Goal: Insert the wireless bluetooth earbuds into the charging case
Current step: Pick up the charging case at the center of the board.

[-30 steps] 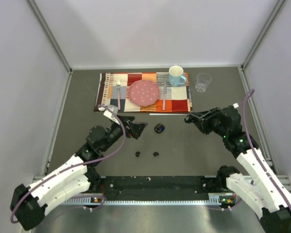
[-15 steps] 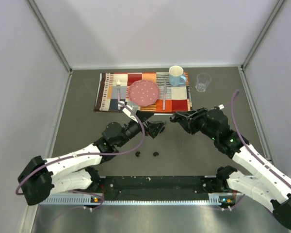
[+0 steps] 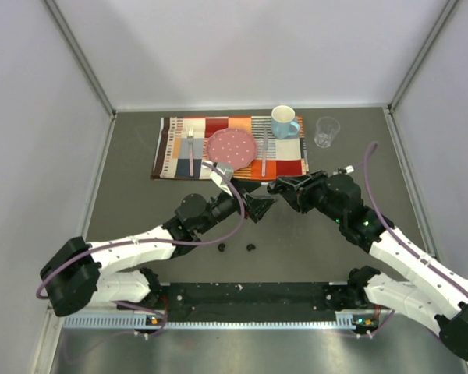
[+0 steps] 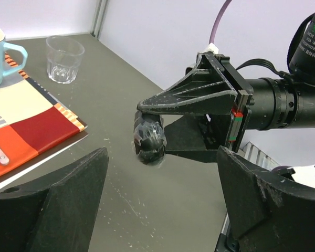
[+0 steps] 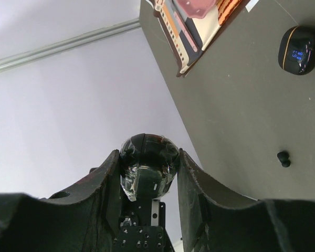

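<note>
My right gripper (image 3: 276, 187) is shut on a glossy black charging case (image 4: 148, 139), held above the table and pinched between both fingers (image 5: 107, 184). My left gripper (image 4: 160, 176) faces it with jaws wide open and nothing between them; the case hangs just beyond its fingertips. In the top view the two grippers meet at the table's middle, below the placemat. A second black case (image 5: 299, 50), showing blue lights, lies on the table. Two tiny black earbuds (image 3: 221, 248) (image 3: 251, 248) lie loose on the table nearer the arm bases. One earbud (image 5: 284, 157) shows in the right wrist view.
A patterned placemat (image 3: 179, 156) at the back carries a pink plate (image 3: 232, 148), cutlery and a light blue mug (image 3: 284, 121). A clear glass (image 3: 326, 131) stands right of the mat. Grey walls close in the table on three sides.
My left arm has reached right and forward to the table's middle, and its jaws have narrowed a little. My right gripper has carried the case leftward to meet it.
</note>
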Controlling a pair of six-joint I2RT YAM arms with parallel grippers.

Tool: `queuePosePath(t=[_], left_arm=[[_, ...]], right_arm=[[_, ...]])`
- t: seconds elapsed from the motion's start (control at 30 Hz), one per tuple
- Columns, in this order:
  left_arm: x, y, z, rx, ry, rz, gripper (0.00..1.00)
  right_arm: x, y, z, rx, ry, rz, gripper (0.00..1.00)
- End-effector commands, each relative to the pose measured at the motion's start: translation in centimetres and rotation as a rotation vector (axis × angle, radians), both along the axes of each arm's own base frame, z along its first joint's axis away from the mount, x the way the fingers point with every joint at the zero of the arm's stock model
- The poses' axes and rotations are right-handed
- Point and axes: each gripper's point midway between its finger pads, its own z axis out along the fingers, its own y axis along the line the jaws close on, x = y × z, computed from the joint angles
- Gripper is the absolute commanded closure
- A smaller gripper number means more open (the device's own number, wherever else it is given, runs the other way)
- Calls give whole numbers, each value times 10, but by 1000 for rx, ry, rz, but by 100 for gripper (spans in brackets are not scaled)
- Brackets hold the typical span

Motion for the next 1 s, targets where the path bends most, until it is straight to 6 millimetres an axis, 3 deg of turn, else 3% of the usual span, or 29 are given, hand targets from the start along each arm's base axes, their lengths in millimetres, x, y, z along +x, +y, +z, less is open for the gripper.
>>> queuePosePath(t=[0.0,0.23,0.43,0.97], left_arm=[[-2,-12,39,-94,-61,-40,13],[4,-23,32,-101,-34,-47,21],[5,-27,26,-97,-16,-51,22],[12,-35,21,-115,16,-45,50]], right_arm=[[-1,9,29,57,-63,25,100],[-2,9,35,60,-81,33,100],[-4,8,39,64,-92,32,100],[-9,6,39,70,-90,42,100]])
